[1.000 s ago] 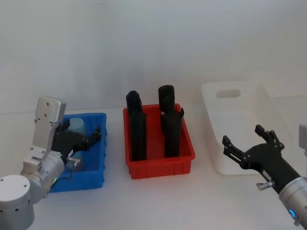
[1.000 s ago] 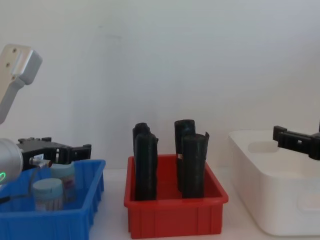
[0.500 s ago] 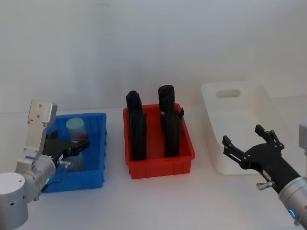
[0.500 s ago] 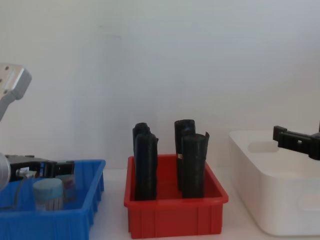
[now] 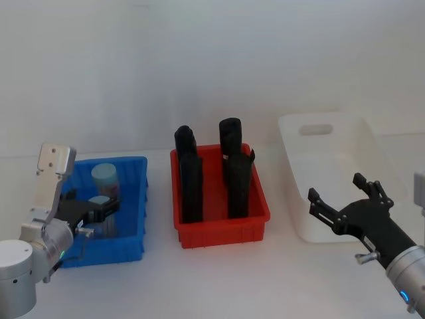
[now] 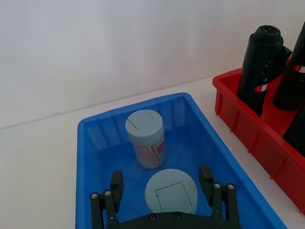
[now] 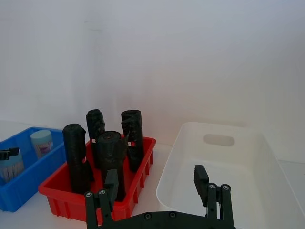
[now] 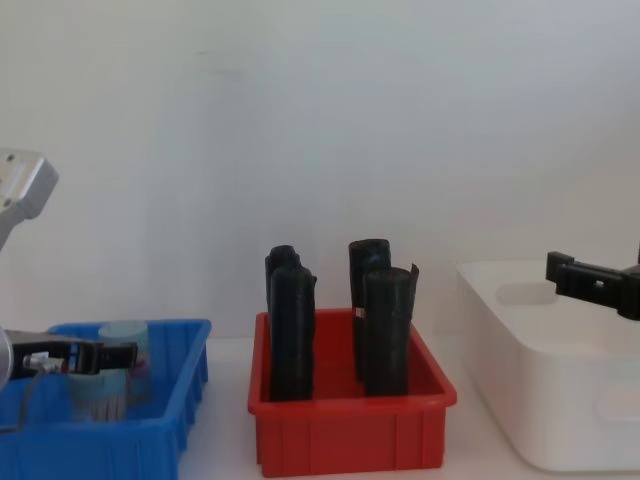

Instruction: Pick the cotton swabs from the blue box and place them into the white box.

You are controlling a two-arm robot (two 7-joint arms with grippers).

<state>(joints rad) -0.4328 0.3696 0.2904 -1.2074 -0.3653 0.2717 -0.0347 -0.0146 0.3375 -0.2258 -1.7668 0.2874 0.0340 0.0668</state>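
wrist view: left pincer (image 6: 161,176) straddles nearer cotton swabs (image 6: 170,194).

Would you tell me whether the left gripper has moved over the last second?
Yes: the left gripper has drawn back and sunk toward the blue box's near end.

Blue box (image 6: 86,151): glossy smooth plastic, ribbed walls. Cotton swabs (image 6: 145,140): clear plastic jars w/ matt pale-blue lids. Red bin (image 5: 222,230): glossy plastic. White box (image 5: 293,174): smooth, semi-gloss plastic. Black tubes (image 5: 191,187): matt, wrinkled rolls. Left arm link (image 5: 53,167): silver, metal-looking.
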